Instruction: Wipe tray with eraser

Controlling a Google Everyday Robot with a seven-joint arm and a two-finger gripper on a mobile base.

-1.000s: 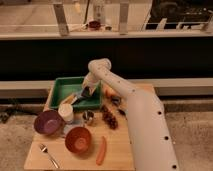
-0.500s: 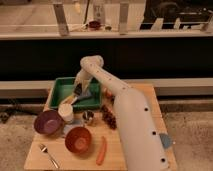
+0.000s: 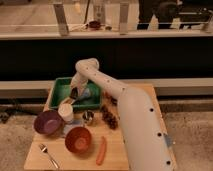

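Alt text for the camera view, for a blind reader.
The robot's hand is down inside the green tray at the back of a wooden table. A purple bowl and an orange bowl sit nearer the camera.

Single white smooth-shelled robot arm (image 3: 137,125) enters from the 5 o'clock corner. Its thick link runs up toward 11 o'clock to a rounded white elbow joint (image 3: 88,67) just above frame centre. The short forearm (image 3: 80,80) bends back down toward 7 o'clock. The dark end effector (image 3: 75,93) is at its tip, pointing down, about 9 o'clock of frame centre.
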